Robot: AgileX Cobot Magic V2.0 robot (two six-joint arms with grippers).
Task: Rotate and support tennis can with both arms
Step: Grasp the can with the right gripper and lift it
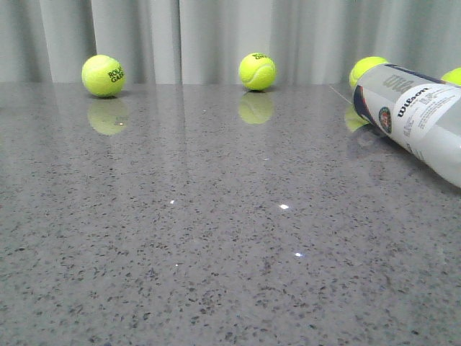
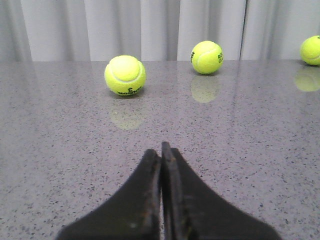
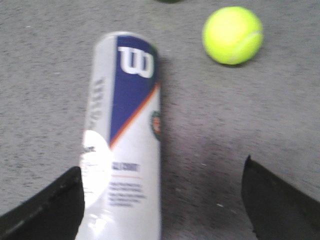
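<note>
The tennis can [image 1: 414, 119] lies on its side at the far right of the grey table, its white-and-navy Wilson label up. In the right wrist view the can [image 3: 125, 145] appears lengthwise between my right gripper's spread fingers, close to one finger [image 3: 55, 207] and far from the other [image 3: 275, 200]. My right gripper [image 3: 162, 200] is open above it; I cannot tell if a finger touches the can. My left gripper [image 2: 161, 152] is shut and empty, low over bare table. Neither gripper shows in the front view.
Tennis balls sit along the back by the grey curtain: one at left [image 1: 103, 76], one at centre [image 1: 257, 71], two behind the can [image 1: 366, 70]. Another ball [image 3: 232, 35] lies beyond the can in the right wrist view. Three balls [image 2: 125, 75] lie ahead of the left gripper.
</note>
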